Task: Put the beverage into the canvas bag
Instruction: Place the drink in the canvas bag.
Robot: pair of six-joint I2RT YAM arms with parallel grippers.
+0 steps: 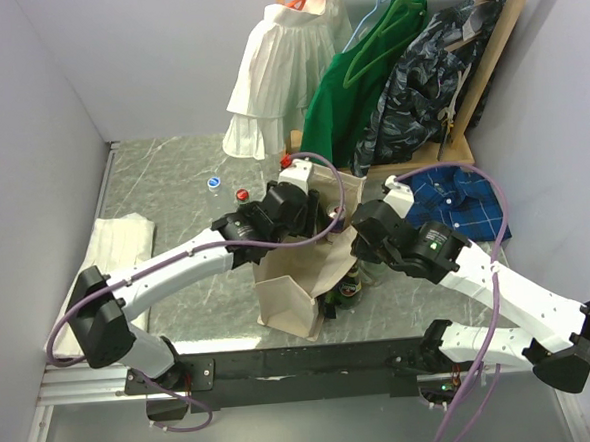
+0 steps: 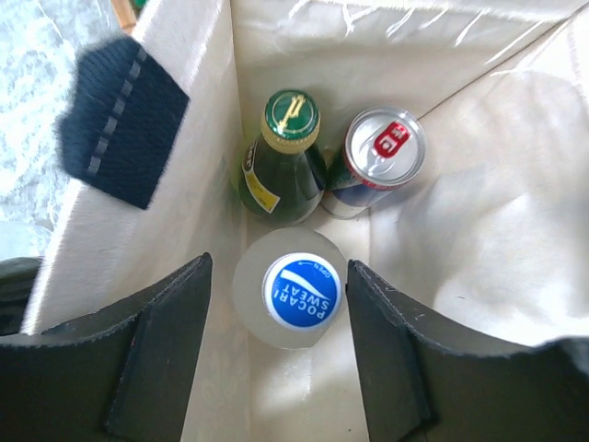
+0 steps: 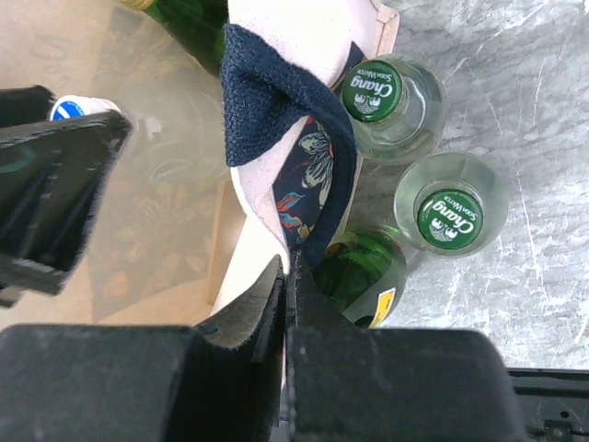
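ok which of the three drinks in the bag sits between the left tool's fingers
The blue-capped Pocari Sweat bottle: it alone sits inside the open left tool. The green bottle and the red-tabbed can stand farther back in the canvas bag.

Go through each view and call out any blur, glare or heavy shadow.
Top external: evenly lit and sharp, no glare on the canvas bag. Left wrist: the blue bottle cap is crisp, the navy strap near the lens is blurred, and the bag's lining glares along the top. Right wrist: the green caps are sharp, while its own dark fingers are soft.
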